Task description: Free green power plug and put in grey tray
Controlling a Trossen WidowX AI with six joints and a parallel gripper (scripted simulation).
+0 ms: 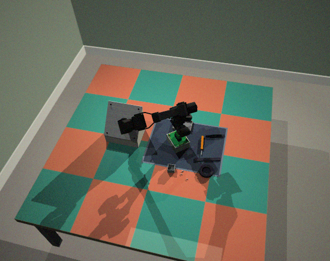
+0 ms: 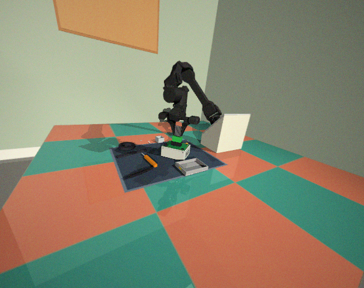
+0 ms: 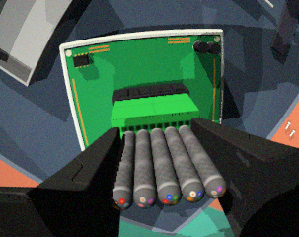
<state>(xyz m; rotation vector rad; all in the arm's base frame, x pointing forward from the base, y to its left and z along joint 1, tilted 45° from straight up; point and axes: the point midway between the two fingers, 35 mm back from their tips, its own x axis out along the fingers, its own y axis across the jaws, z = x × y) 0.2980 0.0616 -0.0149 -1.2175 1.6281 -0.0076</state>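
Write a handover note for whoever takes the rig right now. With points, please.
Gripper [image 2: 178, 134] [image 3: 156, 130]: shut on the green plug [image 2: 176, 138] [image 3: 155, 110], cables between the fingers.
Plug: at its black socket [image 3: 126, 92] on the circuit board [image 3: 139, 64]; can't tell how loose it is.
Grey tray [image 2: 191, 169] [image 3: 27, 79]: on the mat [image 2: 131, 186] beside the board, no plug in it.
Done: plug gripped.
Left: work it free, put it in the tray, let go, move clear.

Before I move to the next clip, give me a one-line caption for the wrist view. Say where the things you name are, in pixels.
Gripper [image 1: 178, 137] [image 2: 178, 135] [image 3: 156, 130] closed on the green plug [image 2: 176, 138] [image 3: 154, 109], its grey cables rising between the fingers above the circuit board [image 1: 173, 135] [image 2: 182, 146] [image 3: 139, 66].
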